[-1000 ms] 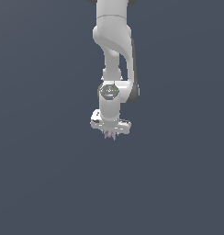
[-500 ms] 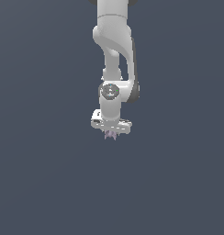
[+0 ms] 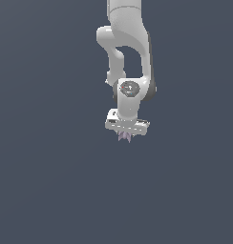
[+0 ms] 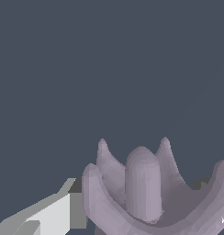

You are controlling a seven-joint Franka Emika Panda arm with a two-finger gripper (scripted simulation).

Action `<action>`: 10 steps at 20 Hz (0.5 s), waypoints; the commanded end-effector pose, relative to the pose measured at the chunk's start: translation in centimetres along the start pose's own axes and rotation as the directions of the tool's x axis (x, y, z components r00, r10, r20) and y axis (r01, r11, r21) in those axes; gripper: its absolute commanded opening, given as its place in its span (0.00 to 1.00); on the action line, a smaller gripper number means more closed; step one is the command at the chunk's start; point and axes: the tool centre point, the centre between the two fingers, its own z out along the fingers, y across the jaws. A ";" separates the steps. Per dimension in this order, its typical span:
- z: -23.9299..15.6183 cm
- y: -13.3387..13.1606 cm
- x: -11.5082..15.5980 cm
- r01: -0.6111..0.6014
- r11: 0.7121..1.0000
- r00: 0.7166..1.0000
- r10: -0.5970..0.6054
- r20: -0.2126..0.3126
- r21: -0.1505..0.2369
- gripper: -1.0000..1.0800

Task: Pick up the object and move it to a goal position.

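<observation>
Arm: we are seeing the white Panda arm (image 3: pixel 128 45) coming down from the top centre of the exterior view, its wrist section pointing straight downward just right of the frame's middle.

Jaws: the gripper (image 3: pixel 125 135) is sitting at the arm's lower end, a little below the centre of the exterior view; we are reading the jaws as narrow and closed on the object, which is poking out between and beneath them. In the wrist view one white finger (image 4: pixel 49 215) is showing at the lower left of the frame, pressed against the object's side.

Object: the object (image 3: pixel 124 137) is hanging directly under the white gripper body, just below frame centre in the exterior view, as a tiny mauve tuft of points. In the wrist view the object (image 4: pixel 146 193) is filling the lower centre and lower right of the frame, with a rounded middle lobe and several pointed lobes rising around it.

Surroundings: we are seeing only a flat dark blue-grey background (image 3: pixel 47 181) around the arm in both views; we cannot tell whether the object is touching any surface beneath it.
</observation>
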 end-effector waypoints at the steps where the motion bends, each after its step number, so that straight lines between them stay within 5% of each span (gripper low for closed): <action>1: -0.9 -2.2 -0.9 0.001 1.000 1.000 -0.001 -0.001 0.000 0.00; 10: -4.1 -10.0 -3.8 0.001 1.000 1.000 -0.001 -0.001 0.000 0.00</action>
